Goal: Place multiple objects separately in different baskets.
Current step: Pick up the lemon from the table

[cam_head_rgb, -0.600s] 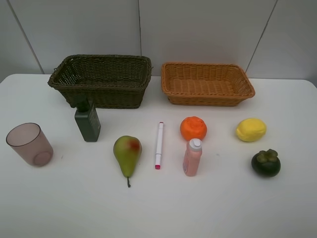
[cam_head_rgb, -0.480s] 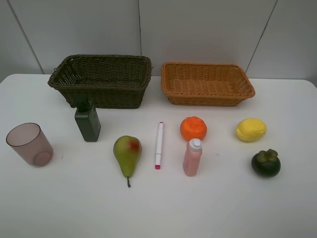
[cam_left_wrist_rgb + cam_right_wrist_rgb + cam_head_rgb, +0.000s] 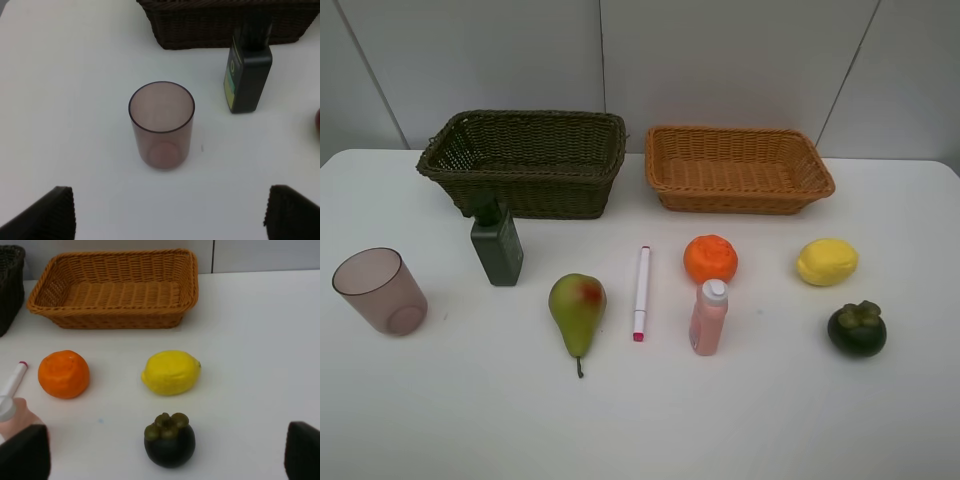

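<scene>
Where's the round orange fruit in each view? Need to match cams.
Exterior high: round orange mid-table, just behind the small pink bottle.
Left wrist: not in it.
Right wrist: round orange between the yellow lemon and the white-pink marker, before the light orange-tan wicker basket.
Shared landmark: dark olive-brown wicker basket, in all three.

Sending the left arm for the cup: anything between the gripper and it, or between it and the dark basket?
Nothing visible lies between the open left gripper and the cup. The dark green bottle stands upright before the dark basket, close to the cup's straight path.
</scene>
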You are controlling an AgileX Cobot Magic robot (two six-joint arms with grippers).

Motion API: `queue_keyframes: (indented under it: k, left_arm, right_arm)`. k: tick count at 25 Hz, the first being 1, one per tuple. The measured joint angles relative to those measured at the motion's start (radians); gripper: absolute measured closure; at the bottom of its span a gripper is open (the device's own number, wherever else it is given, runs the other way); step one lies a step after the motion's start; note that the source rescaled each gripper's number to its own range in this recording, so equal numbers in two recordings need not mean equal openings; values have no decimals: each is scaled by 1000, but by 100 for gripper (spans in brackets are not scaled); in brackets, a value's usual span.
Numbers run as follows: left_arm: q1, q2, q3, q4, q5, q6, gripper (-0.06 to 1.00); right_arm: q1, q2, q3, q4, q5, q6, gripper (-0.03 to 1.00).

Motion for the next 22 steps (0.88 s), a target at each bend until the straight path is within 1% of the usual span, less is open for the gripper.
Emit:
queue_keyframes:
  k: [22]
  left_arm:
    - [0, 0, 0, 0, 0, 0, -6]
  right_arm:
    - [0, 0, 0, 0, 0, 0, -2]
